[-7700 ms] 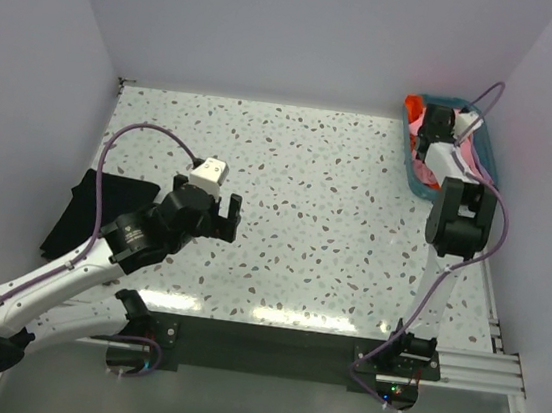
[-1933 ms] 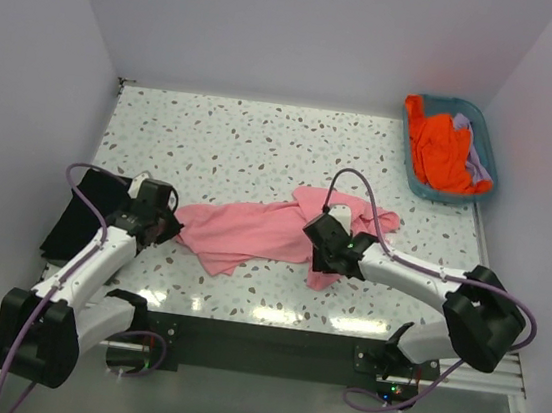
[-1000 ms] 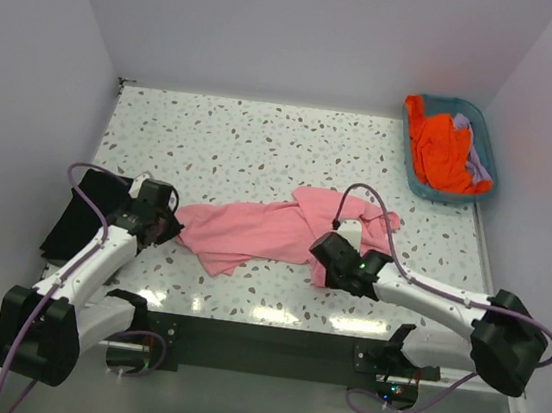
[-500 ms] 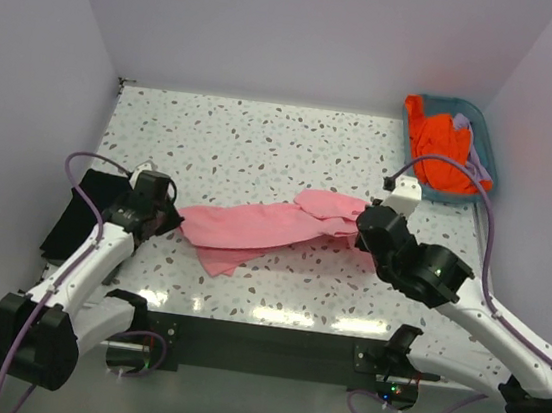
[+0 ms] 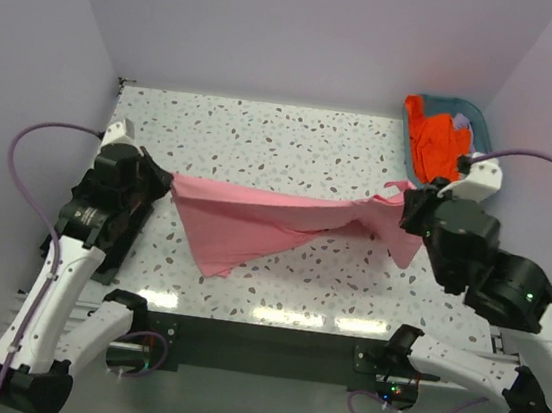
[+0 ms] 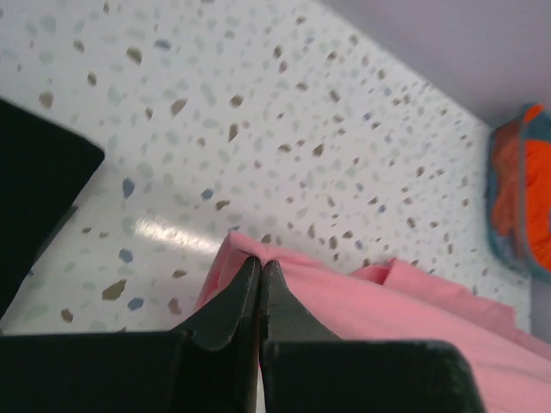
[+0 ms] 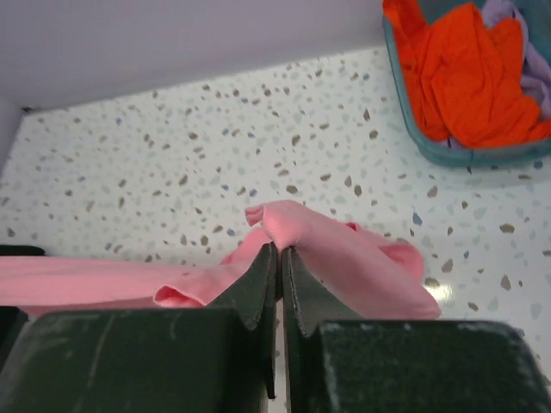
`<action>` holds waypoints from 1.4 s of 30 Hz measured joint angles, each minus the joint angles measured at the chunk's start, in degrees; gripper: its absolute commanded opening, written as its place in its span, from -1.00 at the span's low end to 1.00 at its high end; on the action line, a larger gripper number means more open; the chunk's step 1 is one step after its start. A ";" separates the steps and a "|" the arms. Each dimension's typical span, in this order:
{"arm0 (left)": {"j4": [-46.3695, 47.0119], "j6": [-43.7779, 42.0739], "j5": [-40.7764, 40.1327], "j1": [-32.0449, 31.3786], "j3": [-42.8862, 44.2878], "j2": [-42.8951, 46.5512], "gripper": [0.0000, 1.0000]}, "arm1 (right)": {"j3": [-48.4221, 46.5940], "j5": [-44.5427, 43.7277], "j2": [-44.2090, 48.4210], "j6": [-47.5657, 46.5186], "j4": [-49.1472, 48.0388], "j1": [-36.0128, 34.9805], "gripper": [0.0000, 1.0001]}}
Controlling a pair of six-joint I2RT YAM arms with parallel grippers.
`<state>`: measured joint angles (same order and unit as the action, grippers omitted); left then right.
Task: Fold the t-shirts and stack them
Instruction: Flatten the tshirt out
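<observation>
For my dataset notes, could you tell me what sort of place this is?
Probably a lab test cell, not a home: bare pale walls box in a speckled table, with a pink t-shirt stretched over it and a teal basket at its far right corner.

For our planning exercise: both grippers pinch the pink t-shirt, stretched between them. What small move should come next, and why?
The left gripper and right gripper are shut on opposite ends of the pink t-shirt, which hangs taut above the table, unfolded, one corner drooping. So probably lower both together, keeping the stretch, to lay it flat.
</observation>
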<state>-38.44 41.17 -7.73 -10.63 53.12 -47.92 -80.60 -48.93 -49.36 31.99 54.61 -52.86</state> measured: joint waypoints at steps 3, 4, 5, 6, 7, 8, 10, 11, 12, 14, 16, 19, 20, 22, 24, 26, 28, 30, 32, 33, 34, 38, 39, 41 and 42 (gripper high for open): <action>-0.72 -1.31 0.17 0.00 10.27 2.05 -1.00 | -9.01 0.09 -0.13 -4.07 -1.09 0.00 -1.00; -0.70 -1.57 0.28 0.00 12.96 2.43 -1.00 | -11.85 0.37 -0.15 -5.33 -1.53 0.00 -1.00; -0.76 -1.88 0.46 0.00 16.11 2.75 -1.00 | -14.43 0.59 -0.15 -6.36 -1.57 0.00 -1.00; -1.11 -2.01 0.61 0.00 19.04 2.95 -1.00 | -17.33 1.05 -0.26 -7.41 -1.75 0.00 -1.00; -1.20 -2.08 0.83 0.00 21.55 3.23 -1.00 | -19.37 1.70 -0.35 -8.15 -2.21 0.00 -1.00; -1.46 -2.32 0.96 0.00 23.39 3.56 -1.00 | -21.40 2.40 -0.39 -9.09 -2.56 0.00 -1.00; -1.79 -2.71 1.07 0.00 27.26 3.87 -1.00 | -25.24 3.89 -1.05 -11.08 -3.34 -0.02 -1.00; -1.79 -2.80 1.03 0.00 28.59 3.89 -1.00 | -26.77 4.61 -1.55 -12.07 -3.76 0.00 -1.00; -1.77 -2.82 0.96 0.00 29.59 3.76 -1.00 | -28.24 5.14 -2.32 -13.20 -4.42 0.00 -1.00; -1.60 -2.80 0.92 0.00 30.53 3.06 -1.00 | -30.62 5.38 -4.79 -15.89 -6.08 0.02 -1.00; -0.90 -2.71 0.81 0.00 30.64 1.29 -1.00 | -32.06 5.14 -8.20 -18.40 -8.33 0.02 -1.00; 1.95 -2.27 0.68 0.02 30.38 -4.26 -1.00 | -33.51 5.81 -16.48 -22.25 -12.76 1.57 -1.00; 3.48 -2.16 0.66 0.02 30.23 -6.99 -1.00 | -34.51 8.98 -20.20 -22.69 -13.25 4.31 -1.00; 6.91 -1.86 0.68 0.07 30.21 -12.35 -1.00 | -37.11 15.23 -26.71 -22.36 -14.84 10.38 -1.00; 11.65 -1.81 0.83 0.37 30.38 -19.67 -1.00 | -38.99 21.64 -34.62 -21.92 -17.18 16.92 -1.00; 15.26 -1.81 1.53 1.14 31.02 -26.05 -1.00 | -40.98 26.25 -41.77 -21.75 -18.73 21.18 -1.00; 20.11 -1.73 2.84 2.54 32.04 -32.92 -1.00 | -44.74 30.49 -49.46 -21.64 -20.39 24.13 -1.00; 23.19 -1.03 5.62 4.57 35.26 -39.30 -1.00 | -50.42 33.07 -56.41 -21.57 -20.72 25.79 -1.00; 25.62 -0.02 8.04 6.51 41.57 -45.64 -1.00 | -58.18 35.23 -62.73 -21.59 -21.29 27.12 -1.00; 26.88 0.39 9.29 7.39 46.36 -49.20 -1.00 | -60.72 35.76 -64.57 -21.59 -21.81 27.50 -1.00; 28.28 0.70 10.21 7.96 49.96 -51.69 -1.00 | -63.30 36.59 -65.94 -21.62 -22.86 27.93 -1.00; 30.77 1.84 14.16 10.19 66.53 -59.28 -1.00 | -64.87 36.89 -65.07 -22.58 -29.00 28.92 -1.00; 31.71 2.01 15.26 10.71 69.20 -59.74 -1.00 | -64.87 36.81 -64.24 -22.99 -30.32 29.03 -1.00; 34.10 2.69 16.94 12.02 71.14 -58.90 -1.00 | -63.21 36.41 -61.57 -23.78 -32.68 29.27 -1.00; 34.95 2.80 17.42 12.76 70.84 -57.83 -1.00 | -61.53 36.37 -59.78 -24.13 -33.59 29.31 -1.00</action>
<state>-3.49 43.97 9.69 2.13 123.96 -105.75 -142.12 -12.56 -109.14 7.86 21.02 -23.55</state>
